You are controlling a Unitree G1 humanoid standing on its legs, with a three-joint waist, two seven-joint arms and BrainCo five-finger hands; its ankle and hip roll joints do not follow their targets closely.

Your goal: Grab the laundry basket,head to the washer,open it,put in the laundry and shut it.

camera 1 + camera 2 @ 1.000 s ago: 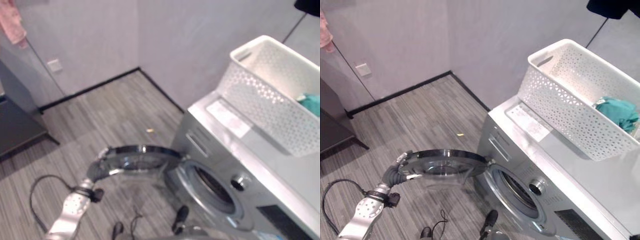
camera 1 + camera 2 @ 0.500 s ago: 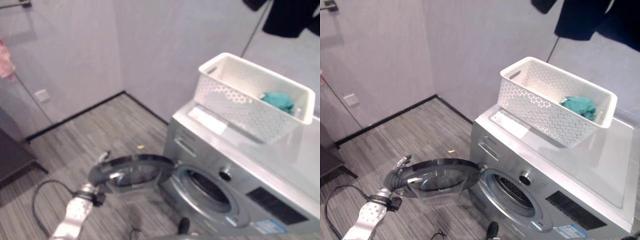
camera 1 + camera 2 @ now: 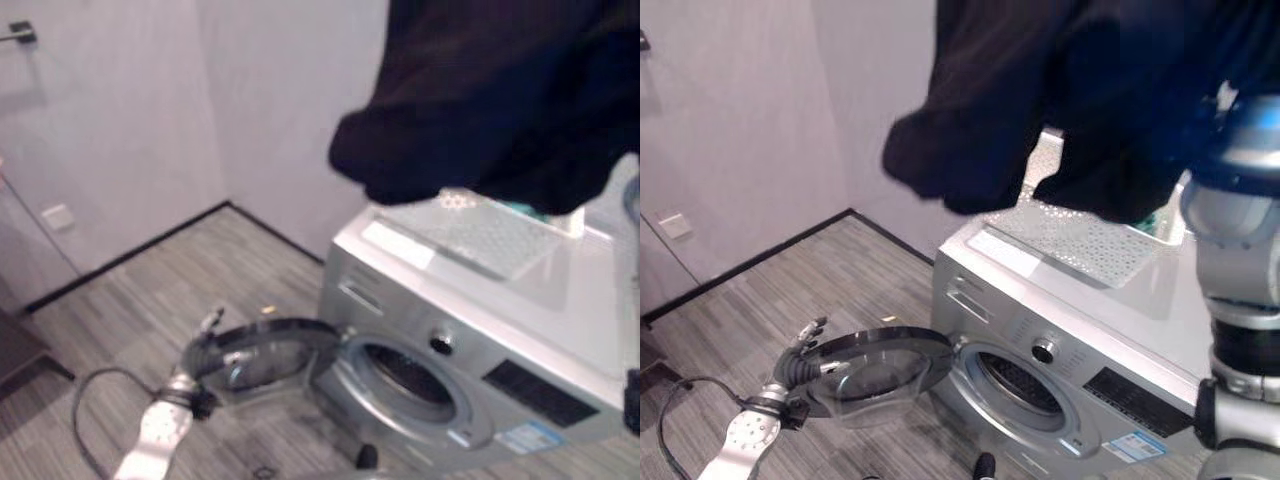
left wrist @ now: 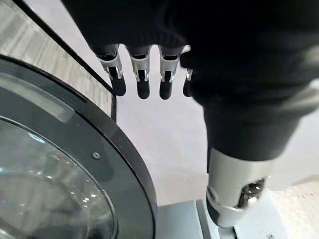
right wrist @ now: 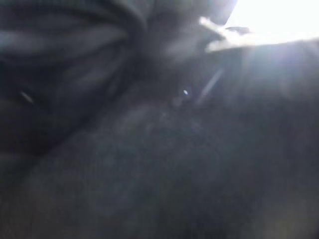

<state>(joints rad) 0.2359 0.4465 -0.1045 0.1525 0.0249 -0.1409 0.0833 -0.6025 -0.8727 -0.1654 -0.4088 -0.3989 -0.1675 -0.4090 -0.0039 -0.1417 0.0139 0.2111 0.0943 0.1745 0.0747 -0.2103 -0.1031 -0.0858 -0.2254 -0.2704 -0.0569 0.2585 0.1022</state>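
1. Left eye view: the washer (image 3: 470,330) stands with its round door (image 3: 265,352) swung open; the left hand (image 3: 200,335) rests at the door's outer rim. A dark garment (image 3: 490,95) hangs in front of the laundry basket (image 3: 480,230) on the washer's top.
2. Right eye view: the left hand's fingers lie straight along the door's edge.
3. Left wrist view: fingers (image 4: 142,74) straight, side by side, past the door's rim.
4. Right wrist view: dark cloth; I cannot tell the right hand's state.
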